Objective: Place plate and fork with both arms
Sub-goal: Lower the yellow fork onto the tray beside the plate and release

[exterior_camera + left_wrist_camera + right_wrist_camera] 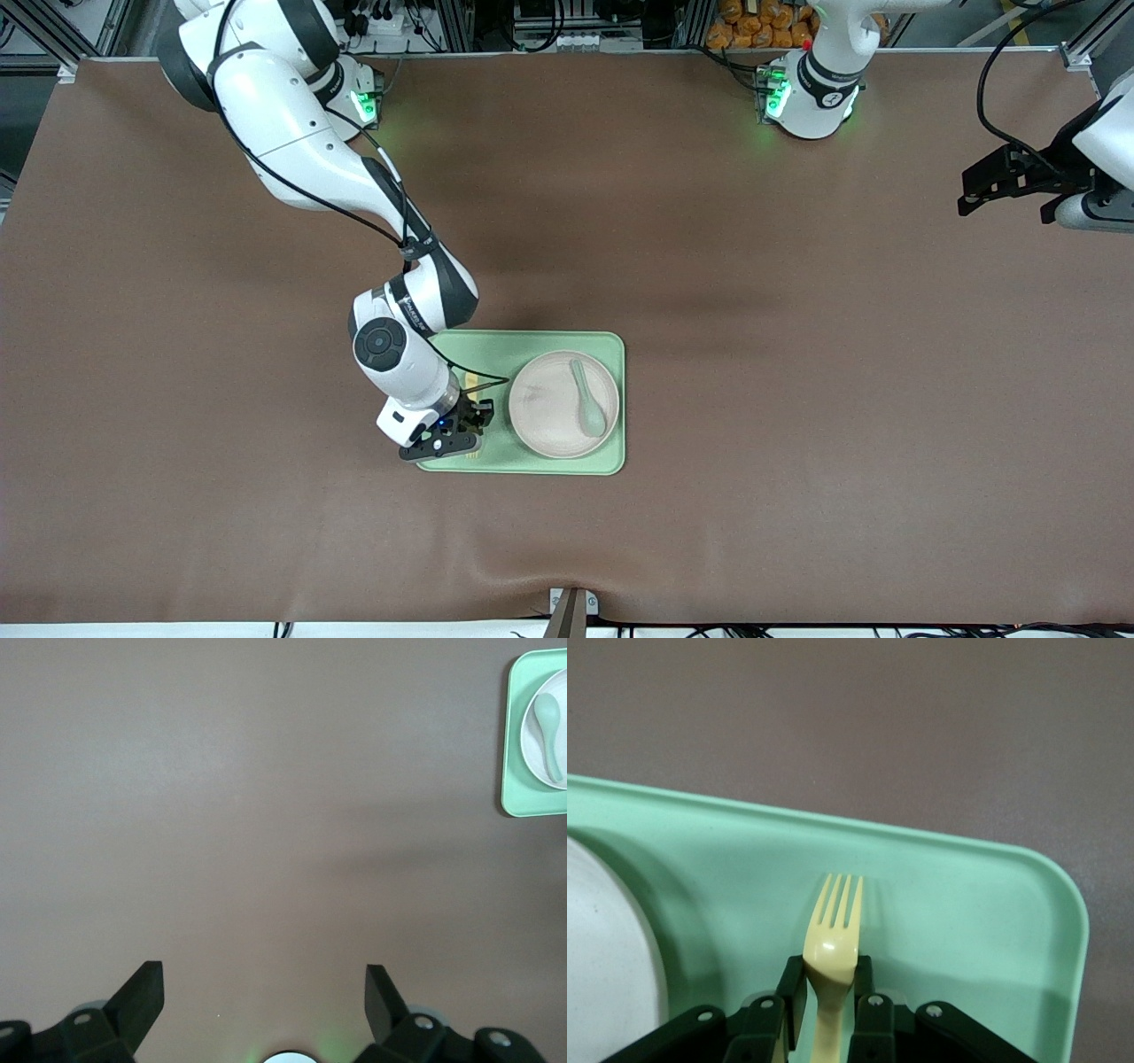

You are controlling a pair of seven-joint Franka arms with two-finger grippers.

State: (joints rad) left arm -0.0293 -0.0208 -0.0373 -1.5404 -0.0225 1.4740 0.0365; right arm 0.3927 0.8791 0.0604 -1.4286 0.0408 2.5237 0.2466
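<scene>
Item: tray (461, 341), light green, rectangular, on the table (797, 399) toward the edge nearest the front camera.

Item: plate (549, 412), off-white, on the tray at its end toward the left arm; a grey-green spoon (589, 403) lies in it.

Item: fork (833, 943), pale yellow, clamped by its neck in the right gripper (828, 979), tines pointing along the tray floor beside the plate (judged: held low and flat for setting down there).

Item: right arm, reaching across from its base, wrist bent down over the tray's corner.

Item: left gripper (264, 992), fingers spread wide, empty, waiting above bare table at the left arm's edge.
</scene>
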